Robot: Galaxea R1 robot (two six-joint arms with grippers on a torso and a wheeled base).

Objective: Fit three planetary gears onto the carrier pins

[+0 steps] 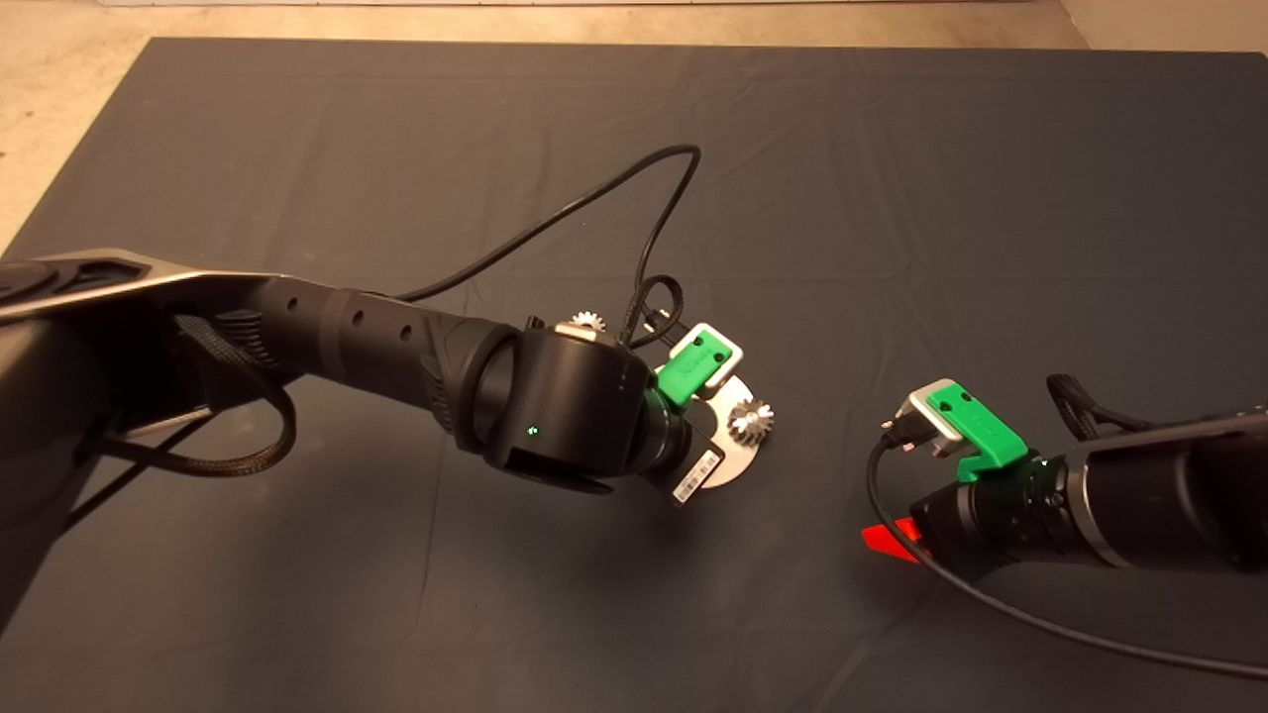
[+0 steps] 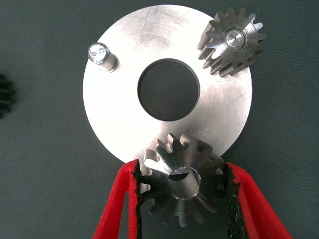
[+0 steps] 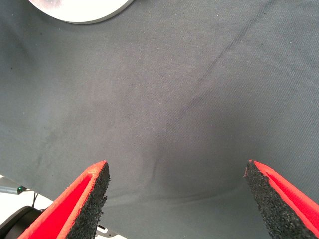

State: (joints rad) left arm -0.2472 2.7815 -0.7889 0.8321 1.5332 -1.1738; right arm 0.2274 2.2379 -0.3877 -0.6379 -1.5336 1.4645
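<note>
The flat silver disc (image 2: 124,114) with a large centre hole lies on the mat, partly under my left wrist in the head view (image 1: 738,463). One planetary gear (image 2: 232,41) sits on a carrier pin, also visible in the head view (image 1: 751,422). A second pin (image 2: 102,56) stands bare. My left gripper (image 2: 182,172) is shut on a second gear (image 2: 182,191), held over the disc's near rim; the third pin is hidden. The third gear (image 1: 587,320) lies on the mat beside the left wrist. My right gripper (image 3: 177,167) is open and empty over the mat, right of the disc.
A black cable (image 1: 594,203) loops across the mat behind the left wrist. The right arm's cable (image 1: 1040,624) trails over the mat at the lower right. The disc's edge (image 3: 79,10) shows in the right wrist view. The mat's far left edge meets a pale floor (image 1: 59,119).
</note>
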